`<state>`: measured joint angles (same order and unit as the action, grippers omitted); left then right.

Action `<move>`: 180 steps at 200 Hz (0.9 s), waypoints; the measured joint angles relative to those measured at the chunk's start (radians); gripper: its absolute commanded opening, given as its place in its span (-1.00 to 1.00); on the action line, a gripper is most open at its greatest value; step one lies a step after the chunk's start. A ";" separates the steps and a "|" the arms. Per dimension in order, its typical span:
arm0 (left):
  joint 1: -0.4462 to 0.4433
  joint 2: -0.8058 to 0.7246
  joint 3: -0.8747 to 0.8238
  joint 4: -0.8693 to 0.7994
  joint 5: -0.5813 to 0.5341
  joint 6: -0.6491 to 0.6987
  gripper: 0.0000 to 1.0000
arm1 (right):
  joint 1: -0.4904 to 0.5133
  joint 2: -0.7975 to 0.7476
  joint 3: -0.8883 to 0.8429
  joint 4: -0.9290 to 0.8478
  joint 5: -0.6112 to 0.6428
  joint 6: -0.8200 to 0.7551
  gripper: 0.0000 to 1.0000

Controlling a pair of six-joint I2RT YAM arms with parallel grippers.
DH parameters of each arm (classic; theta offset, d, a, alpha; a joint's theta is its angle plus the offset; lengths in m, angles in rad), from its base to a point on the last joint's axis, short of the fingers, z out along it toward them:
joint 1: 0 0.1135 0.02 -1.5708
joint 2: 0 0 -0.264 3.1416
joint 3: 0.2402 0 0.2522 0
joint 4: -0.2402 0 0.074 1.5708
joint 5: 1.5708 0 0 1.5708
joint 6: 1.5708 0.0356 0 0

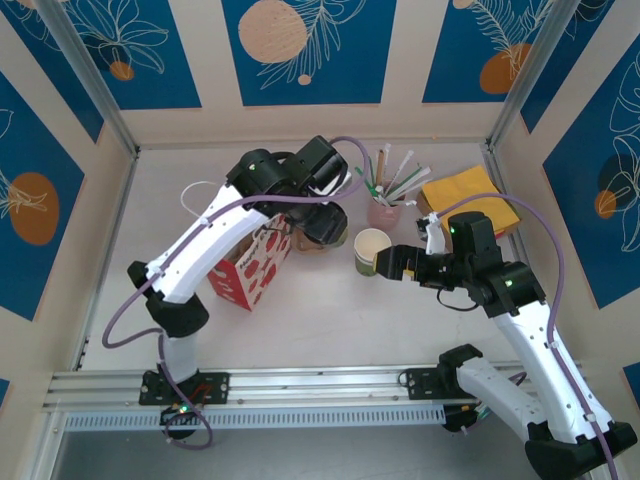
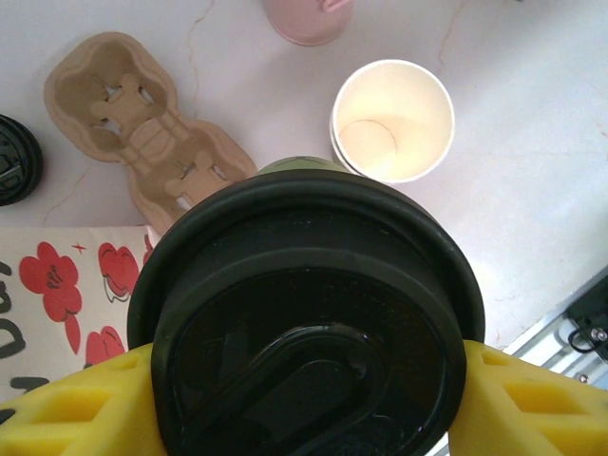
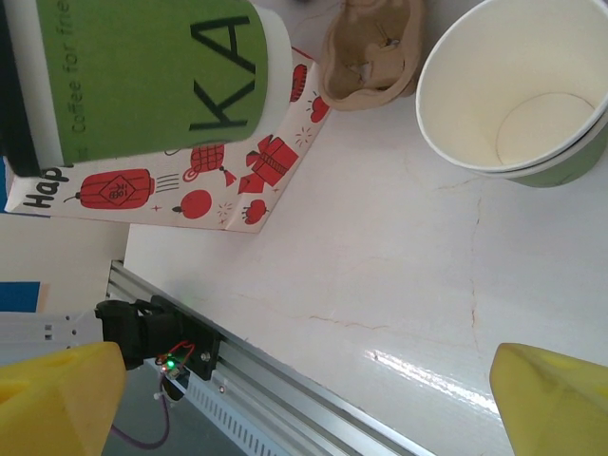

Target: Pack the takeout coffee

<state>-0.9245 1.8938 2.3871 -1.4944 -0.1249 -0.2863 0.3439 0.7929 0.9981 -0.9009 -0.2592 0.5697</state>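
The takeout coffee [image 2: 304, 313] is clamped in my left gripper [image 2: 304, 408], with the yellow fingers [image 2: 57, 408] pressed on either side just under its lid. It hangs over the middle of the table [image 1: 330, 330], a little toward the far edge. My right gripper [image 3: 304, 408] is empty with its jaws wide apart, nearer the right edge and close by the open cup [image 3: 513, 95].

To do this step well, I would keep the coffee upright and the squeeze even. I judge that a paper wall dents easily and a pressed-on lid can pop.

Nearest me, toward the left edge, is the printed paper bag [image 1: 250, 265]. I cannot tell which way its mouth faces, so I would settle that before lowering anything. Just beyond it the cardboard cup carrier [image 2: 142, 133] lies flat on the table. Its sockets look snug, so I would centre the base over one and go straight down. A loose lid [image 2: 14, 157] lies near the carrier. The open cup stands just to the right, so no swinging that way.

The coffee itself is a green paper cup with dark lettering down its side. It is capped by a round, glossy black plastic lid with a raised oval tab.
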 measured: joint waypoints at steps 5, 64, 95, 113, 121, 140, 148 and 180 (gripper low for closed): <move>0.006 0.003 0.003 0.000 0.000 0.001 0.21 | 0.001 0.000 0.000 0.000 0.000 0.000 0.98; 0.049 0.047 0.071 0.000 -0.004 0.006 0.20 | 0.004 0.000 0.000 0.000 0.008 0.001 0.98; 0.066 0.047 0.087 0.008 -0.013 0.006 0.21 | 0.004 0.000 -0.008 0.002 0.011 0.001 0.98; 0.071 0.047 0.087 0.008 -0.023 0.006 0.21 | 0.004 0.000 -0.011 0.003 0.012 0.001 0.98; 0.075 0.047 0.087 0.008 -0.030 0.006 0.21 | 0.003 0.001 -0.012 0.003 0.012 0.000 0.98; 0.087 0.047 0.087 0.008 -0.053 0.007 0.21 | 0.004 0.003 -0.012 0.004 0.012 0.000 0.98; 0.093 0.046 0.087 0.008 -0.061 0.007 0.21 | 0.004 0.004 -0.012 0.004 0.012 0.000 0.98; 0.120 0.024 0.086 0.008 -0.096 0.007 0.21 | 0.004 0.019 -0.012 0.007 0.011 0.000 0.98</move>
<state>-0.8047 1.9182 2.4729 -1.4864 -0.2211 -0.2794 0.3477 0.8124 0.9863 -0.8936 -0.2478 0.5697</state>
